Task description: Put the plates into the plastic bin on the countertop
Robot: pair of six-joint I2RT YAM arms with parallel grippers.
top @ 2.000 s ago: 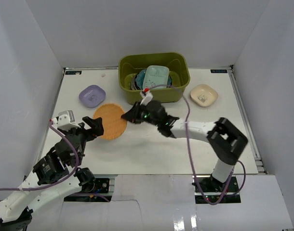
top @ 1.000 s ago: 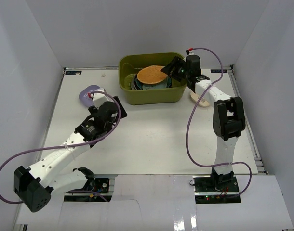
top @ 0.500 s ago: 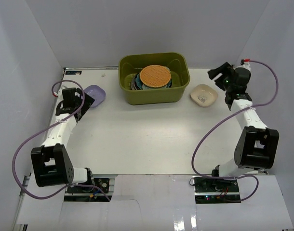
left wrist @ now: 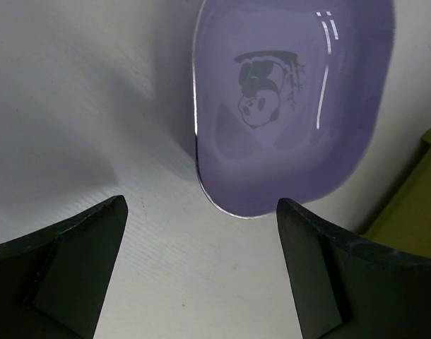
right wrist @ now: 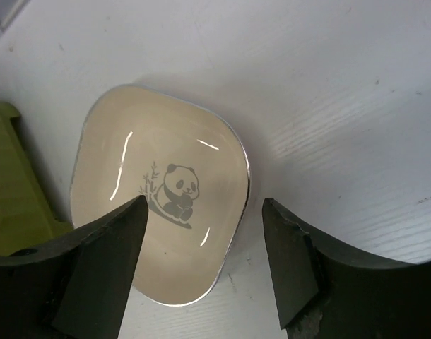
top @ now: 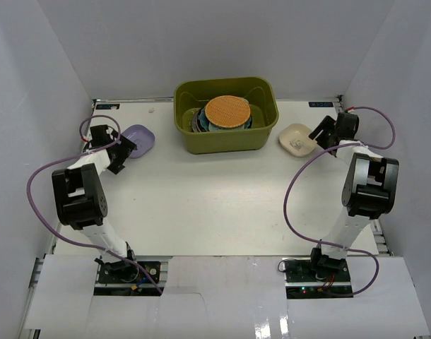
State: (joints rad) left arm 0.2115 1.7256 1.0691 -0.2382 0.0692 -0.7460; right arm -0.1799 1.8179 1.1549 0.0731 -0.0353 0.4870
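Countertop is seen bearing the plastic bin at its far middle, with a stack of plates already inside, topped by the orange plate. Two plates lie outside it: the lavender plate flat just left of the bin, and the cream plate flat just right of it. The left gripper is spread as wide as it goes and nothing is held; the lavender plate's near rim is framed between its fingers, just ahead of the tips. The right gripper is likewise parted and empty, its fingers set to either side of the cream plate's near corner; neither tip is touching the countertop. The step in hand is judged to be the pick-up of both plates. It would be done well if each rim were approached low and level, so that one finger is slid under the raised edge and the other brought down inside the dish before the jaws are closed. A shallow glazed rim is likely to slip if pinched only at its lip. Each plate should then be carried clear of the bin's rolled rim and lowered onto the stack, not dropped.
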